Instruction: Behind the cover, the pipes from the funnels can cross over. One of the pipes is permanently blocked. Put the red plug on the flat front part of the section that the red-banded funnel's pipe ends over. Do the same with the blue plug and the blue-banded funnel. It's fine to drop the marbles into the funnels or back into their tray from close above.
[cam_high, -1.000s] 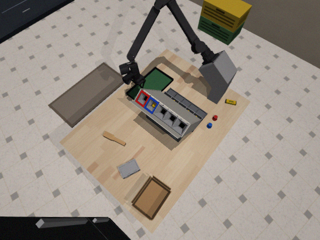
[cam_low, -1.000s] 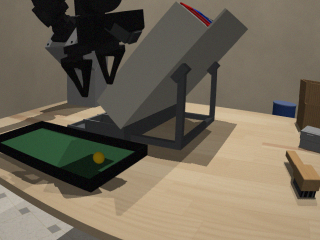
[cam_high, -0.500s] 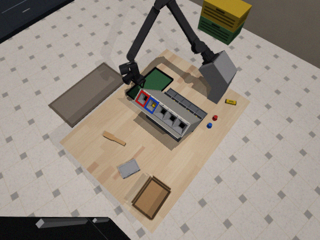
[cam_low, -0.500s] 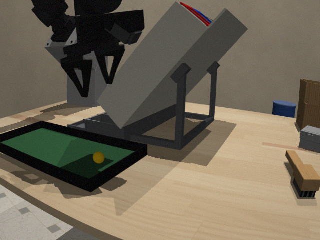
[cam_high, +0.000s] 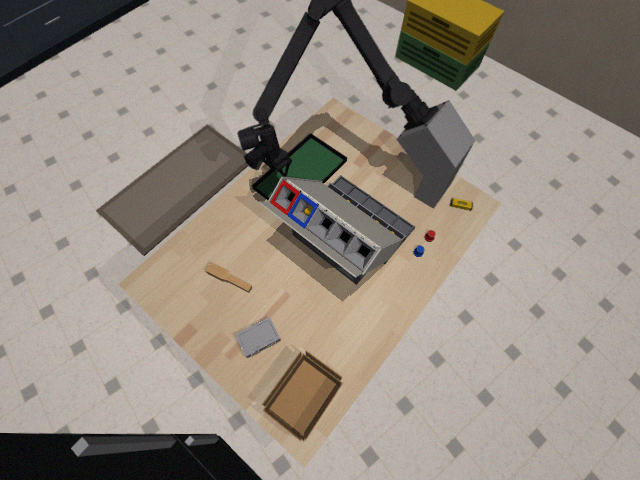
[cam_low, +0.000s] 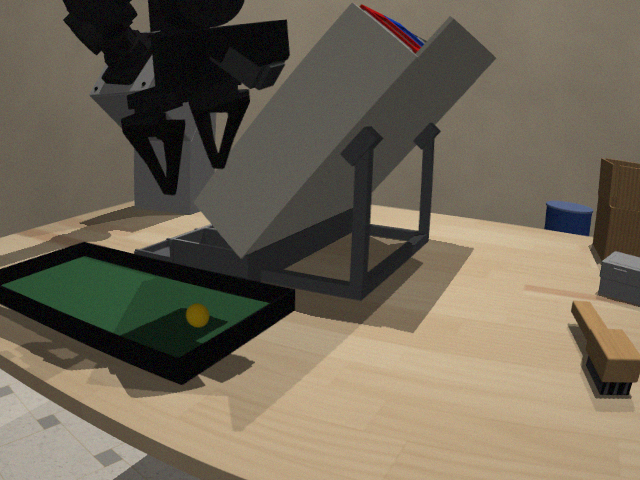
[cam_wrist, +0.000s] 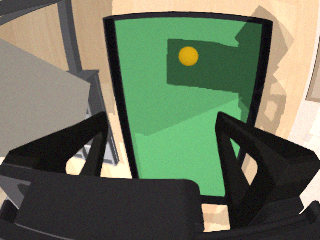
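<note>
My gripper (cam_high: 273, 166) (cam_low: 192, 175) (cam_wrist: 161, 119) is open and empty. It hangs above the green marble tray (cam_high: 316, 159) (cam_low: 77, 289) (cam_wrist: 175, 170), beside the red-banded end of the funnel box (cam_high: 351, 219) (cam_low: 310, 129). One yellow marble (cam_low: 197, 315) (cam_wrist: 188, 56) lies in the tray, ahead of the fingers. Another yellow marble (cam_high: 308, 210) sits in the blue-banded funnel (cam_high: 297, 221). The red-banded funnel (cam_high: 277, 192) shows no marble. The red plug (cam_high: 429, 235) and the blue plug (cam_high: 418, 251) stand on the table past the box's far end. The row of sections (cam_high: 369, 202) (cam_low: 196, 248) lies along the box's low side.
The arm's grey base (cam_high: 436, 149) stands at the back. A wooden brush (cam_high: 228, 276) (cam_low: 604, 351), a grey box (cam_high: 257, 336) (cam_low: 620, 279), a cardboard box (cam_high: 302, 395) (cam_low: 617, 206) and a small yellow block (cam_high: 461, 203) lie on the table. A brown mat (cam_high: 170, 188) lies on the floor.
</note>
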